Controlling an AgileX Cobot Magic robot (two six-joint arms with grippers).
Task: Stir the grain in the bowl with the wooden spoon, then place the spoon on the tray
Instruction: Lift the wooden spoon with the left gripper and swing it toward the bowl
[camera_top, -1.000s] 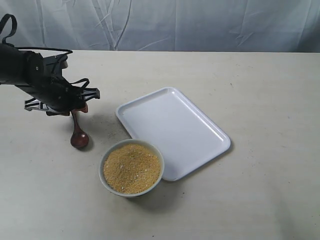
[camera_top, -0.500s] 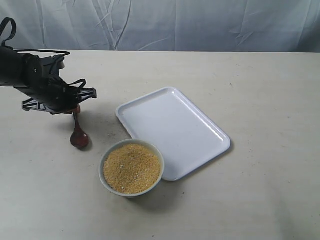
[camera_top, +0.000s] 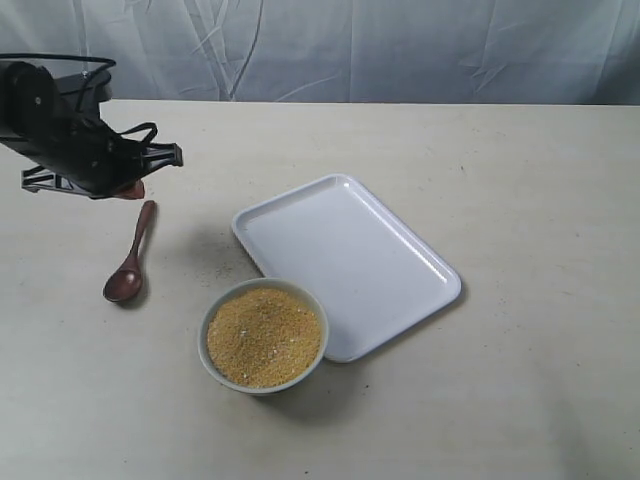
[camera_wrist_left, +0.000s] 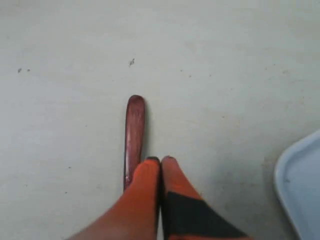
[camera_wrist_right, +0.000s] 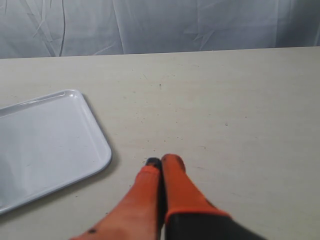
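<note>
The dark wooden spoon (camera_top: 131, 258) lies flat on the table, left of the white bowl (camera_top: 204, 334), which holds a mound of golden grain (camera_top: 264, 338). To the right of both lies the white tray (camera_top: 345, 255). My left gripper (camera_top: 130, 188) hovers just beyond the tip of the spoon's handle. In the left wrist view the gripper (camera_wrist_left: 161, 160) is shut with nothing between its fingers, and the spoon's handle (camera_wrist_left: 135, 132) lies beside them on the table. My right gripper (camera_wrist_right: 161, 161) is shut and holds nothing. It is over bare table beside the tray (camera_wrist_right: 45, 145) and is out of the exterior view.
A few spilled grains (camera_top: 215, 268) dot the table between spoon and tray. A grey cloth backdrop (camera_top: 350, 45) hangs behind the table's far edge. A corner of the tray (camera_wrist_left: 300, 185) shows in the left wrist view.
My left gripper has risen. The spoon, whose handle was under the fingers before, has shifted left and now lies free on the table.
</note>
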